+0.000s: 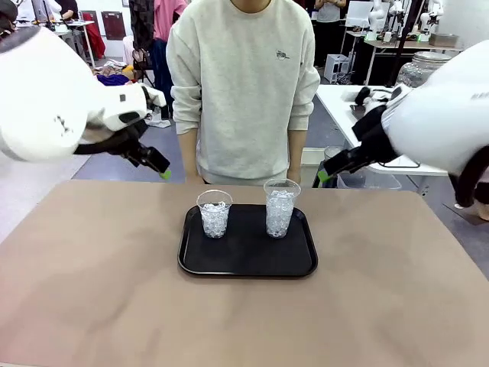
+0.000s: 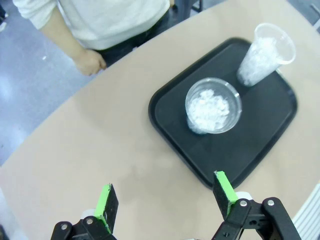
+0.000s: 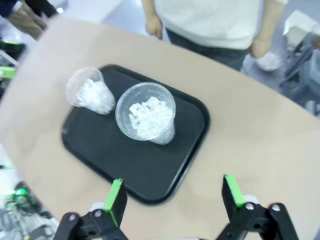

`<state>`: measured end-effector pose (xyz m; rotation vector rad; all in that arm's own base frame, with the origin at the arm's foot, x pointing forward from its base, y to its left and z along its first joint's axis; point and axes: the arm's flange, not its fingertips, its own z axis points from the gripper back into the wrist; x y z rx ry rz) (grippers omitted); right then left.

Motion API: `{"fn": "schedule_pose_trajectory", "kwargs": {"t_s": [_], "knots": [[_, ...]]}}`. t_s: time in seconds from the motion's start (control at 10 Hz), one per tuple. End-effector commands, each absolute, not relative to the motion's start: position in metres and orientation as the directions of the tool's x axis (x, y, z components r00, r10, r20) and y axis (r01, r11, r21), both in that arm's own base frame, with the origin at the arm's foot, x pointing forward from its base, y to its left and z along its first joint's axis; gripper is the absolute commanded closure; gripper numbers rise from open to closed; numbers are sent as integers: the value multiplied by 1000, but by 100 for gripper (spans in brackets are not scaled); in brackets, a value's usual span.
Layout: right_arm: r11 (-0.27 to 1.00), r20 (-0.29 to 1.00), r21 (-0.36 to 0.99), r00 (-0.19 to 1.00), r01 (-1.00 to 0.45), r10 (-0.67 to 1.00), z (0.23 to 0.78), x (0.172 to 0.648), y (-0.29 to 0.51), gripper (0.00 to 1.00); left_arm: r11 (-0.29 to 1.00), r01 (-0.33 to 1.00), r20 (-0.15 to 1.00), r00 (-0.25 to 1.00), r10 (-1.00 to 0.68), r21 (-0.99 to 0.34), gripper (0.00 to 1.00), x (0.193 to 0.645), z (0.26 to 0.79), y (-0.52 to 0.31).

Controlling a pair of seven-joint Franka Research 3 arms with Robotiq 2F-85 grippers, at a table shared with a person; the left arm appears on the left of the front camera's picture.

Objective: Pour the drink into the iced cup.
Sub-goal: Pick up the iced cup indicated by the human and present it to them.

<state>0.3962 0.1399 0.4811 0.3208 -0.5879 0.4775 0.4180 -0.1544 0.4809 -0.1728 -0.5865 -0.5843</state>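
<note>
Two clear plastic cups filled with ice stand on a black tray (image 1: 246, 262) in the middle of the table: a shorter iced cup (image 1: 215, 214) on the left and a taller one (image 1: 281, 208) on the right. My left gripper (image 1: 163, 173) hovers open above the table, left of and behind the tray. From the left wrist its open gripper (image 2: 165, 200) faces the shorter cup (image 2: 213, 106) and the taller cup (image 2: 264, 55). My right gripper (image 1: 324, 175) hangs open at the back right. To the left of the right gripper (image 3: 175, 195) are the taller cup (image 3: 146, 112) and the shorter cup (image 3: 90, 92). The drink itself is out of view.
A person in a light sweatshirt (image 1: 243, 84) stands at the far edge, hands (image 2: 90, 62) down by the table. A round glass jar with a metal lid (image 1: 422, 69) sits on a white table behind my right arm. Bare tabletop (image 1: 244, 321) surrounds the tray.
</note>
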Motion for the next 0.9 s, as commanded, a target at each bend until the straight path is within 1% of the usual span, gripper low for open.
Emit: {"fn": "schedule_pose_trajectory", "kwargs": {"t_s": [0.0, 0.3, 0.5, 0.6, 0.7, 0.8], "knots": [[810, 590, 314, 770, -496, 242, 496, 402, 116, 0, 811, 565, 568, 721, -396, -152, 0, 427, 502, -132], [755, 552, 520, 832, -400, 60, 514, 405, 82, 0, 796, 479, 493, 828, -268, -371, 0, 442, 519, -99], [729, 524, 577, 851, -367, 13, 514, 409, 71, 0, 788, 442, 431, 866, -251, -428, 0, 452, 516, -90], [735, 516, 580, 856, -351, 1, 515, 411, 71, 0, 793, 432, 417, 874, -249, -430, 0, 457, 514, -88], [762, 534, 534, 845, -367, 33, 517, 408, 76, 0, 796, 459, 435, 856, -279, -393, 0, 455, 515, -89], [744, 509, 578, 861, -335, -8, 516, 402, 69, 0, 800, 424, 425, 874, -238, -425, 0, 446, 513, -85]]}}
